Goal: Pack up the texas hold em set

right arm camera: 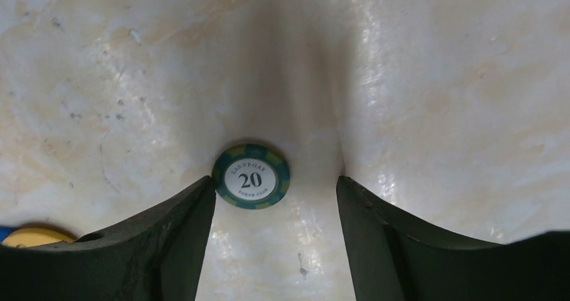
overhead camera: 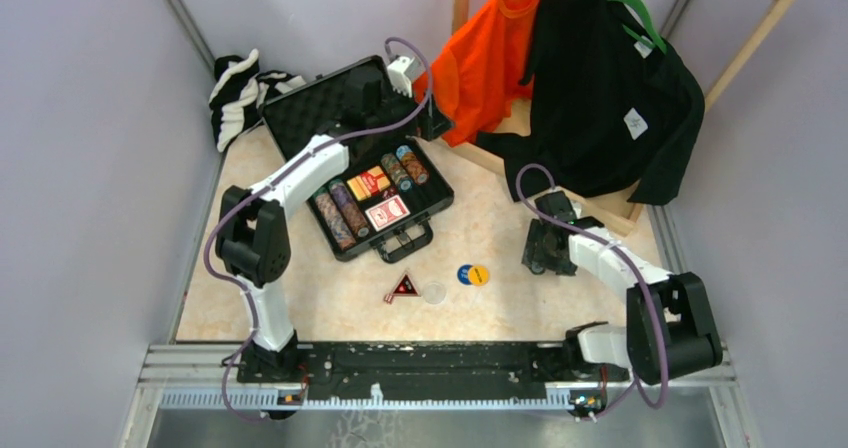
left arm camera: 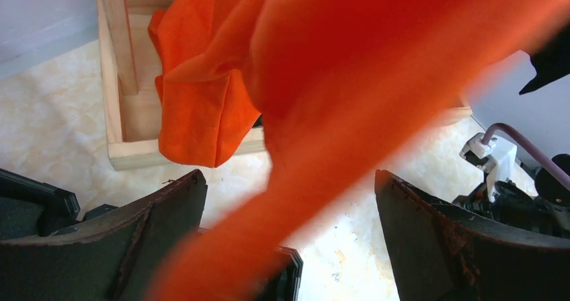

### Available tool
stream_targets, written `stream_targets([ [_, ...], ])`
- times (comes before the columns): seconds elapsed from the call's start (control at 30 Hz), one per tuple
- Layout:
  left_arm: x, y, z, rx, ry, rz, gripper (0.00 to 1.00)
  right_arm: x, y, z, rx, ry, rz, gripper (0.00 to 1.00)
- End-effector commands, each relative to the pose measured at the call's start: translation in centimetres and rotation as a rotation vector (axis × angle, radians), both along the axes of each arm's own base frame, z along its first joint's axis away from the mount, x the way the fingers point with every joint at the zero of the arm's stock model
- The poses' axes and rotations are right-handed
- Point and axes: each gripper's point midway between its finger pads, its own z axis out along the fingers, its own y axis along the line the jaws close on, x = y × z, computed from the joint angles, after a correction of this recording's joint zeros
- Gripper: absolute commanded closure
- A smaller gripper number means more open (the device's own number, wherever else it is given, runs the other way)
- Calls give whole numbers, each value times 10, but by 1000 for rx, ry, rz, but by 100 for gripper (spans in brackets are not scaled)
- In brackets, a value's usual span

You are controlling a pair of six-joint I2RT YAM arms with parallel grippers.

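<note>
Right gripper [right arm camera: 274,183], hard against its own lens: my two fingers are spread and point down at the table [right arm camera: 437,79], pinching nothing. One green chip [right arm camera: 252,177] marked 20 lies flat between them, closer to the finger on the picture's left.

Orange shirt [left arm camera: 336,59]: hangs off the wooden rack [left arm camera: 121,79] beside the far corner of the lid. One fold droops right across my left gripper [left arm camera: 289,173], whose fingers stand wide apart and grip nothing.
- Risk, as I judge it: any closing or sideways pull here could catch cloth on a finger and drag the shirt, or trap it under the lid.

Case [overhead camera: 446,201]: lies open toward the far left of the table, with its lid [overhead camera: 310,113] tipped back. The rows of chips [overhead camera: 340,218] and the red card deck [overhead camera: 388,212] are bedded in the foam.

Loose pieces, on the table in front of the case:
- Black-red triangle [overhead camera: 404,287].
- Clear disc [overhead camera: 434,292], just beside the triangle.
- Blue disc [overhead camera: 465,274] and yellow disc [overhead camera: 481,275], apparently touching.
- Risk: the lid goes down before these are inside.

Green chip, the smallest item: thin, and flat on a hard, glossy surface.
- Risk: the fingers meet above it and skid off.
- Risk: the nearer finger arrives first and shoves or flips it.
- Risk: I press too low and jam my fingertips on the table.
</note>
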Motion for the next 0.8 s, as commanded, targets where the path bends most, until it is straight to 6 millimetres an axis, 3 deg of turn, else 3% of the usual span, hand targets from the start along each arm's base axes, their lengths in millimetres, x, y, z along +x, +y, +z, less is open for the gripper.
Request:
stream_targets([
  [0.0, -6, 4, -18, 38, 47, 14, 0, 27, -11, 9, -95, -68, -21, 35],
  [0.33, -6, 6, -31, 20, 79, 16, 0, 28, -6, 4, -99, -65, -4, 44],
  [0.47, -5, 6, -33, 16, 82, 14, 0, 28, 4, 4, -93, -69, 23, 37],
  [0.6, -6, 4, -37, 6, 91, 5, 0, 28, 11, 1, -71, -68, 28, 37],
  [0.77, -8, 1, -38, -9, 107, -14, 0, 22, 11, -2, -74, -56, 28, 50],
])
